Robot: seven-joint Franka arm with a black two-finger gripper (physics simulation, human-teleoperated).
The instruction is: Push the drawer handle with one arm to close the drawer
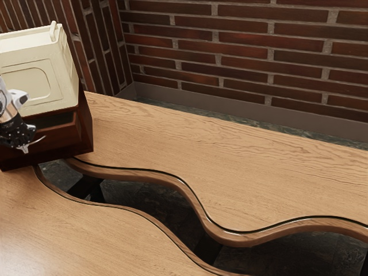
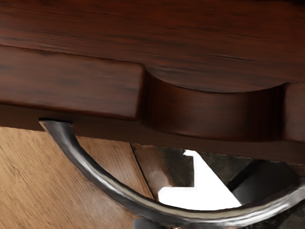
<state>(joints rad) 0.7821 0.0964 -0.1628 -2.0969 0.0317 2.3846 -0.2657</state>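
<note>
The black gripper (image 1: 24,146) seems close to the curved, shiny metal handle (image 2: 97,177); how wide it stands I cannot tell. The red-brown wooden drawer (image 1: 60,135) juts open at the exterior view's left. It should slide lightly; push the rigid, slick handle near mid-arc. The picture edge crops its dark cabinet (image 1: 86,123).

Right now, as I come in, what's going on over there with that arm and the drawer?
My arm is working on closing the dark wooden drawer, which is still partly open in its cabinet. The end effector is right by the curved metal handle; whether it is touching, I can't tell. A cream box sits on top of the cabinet. The push isn't finished yet.
</note>
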